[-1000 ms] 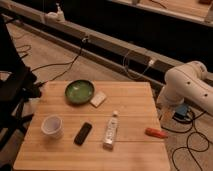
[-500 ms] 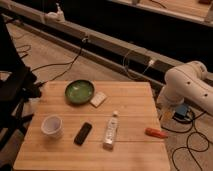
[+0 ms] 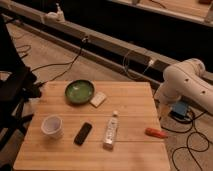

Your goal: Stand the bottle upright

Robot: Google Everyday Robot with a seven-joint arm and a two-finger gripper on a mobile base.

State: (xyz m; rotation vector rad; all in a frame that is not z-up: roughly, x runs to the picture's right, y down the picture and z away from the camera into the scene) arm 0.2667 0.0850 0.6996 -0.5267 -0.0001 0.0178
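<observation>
Camera view, claw in view, bottle (image 3: pixel 110 132) lying flat

Bottle (image 3: pixel 110 132) lies on table (image 3: pixel 131 102) between phone (image 3: pixel 83 133) and marker (image 3: pixel 156 132); gripper in view.

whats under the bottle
The bottle lies on its side directly on the wooden table; the strip of wood beneath it is covered. The gripper is in view with the white arm, right of the table.
</observation>
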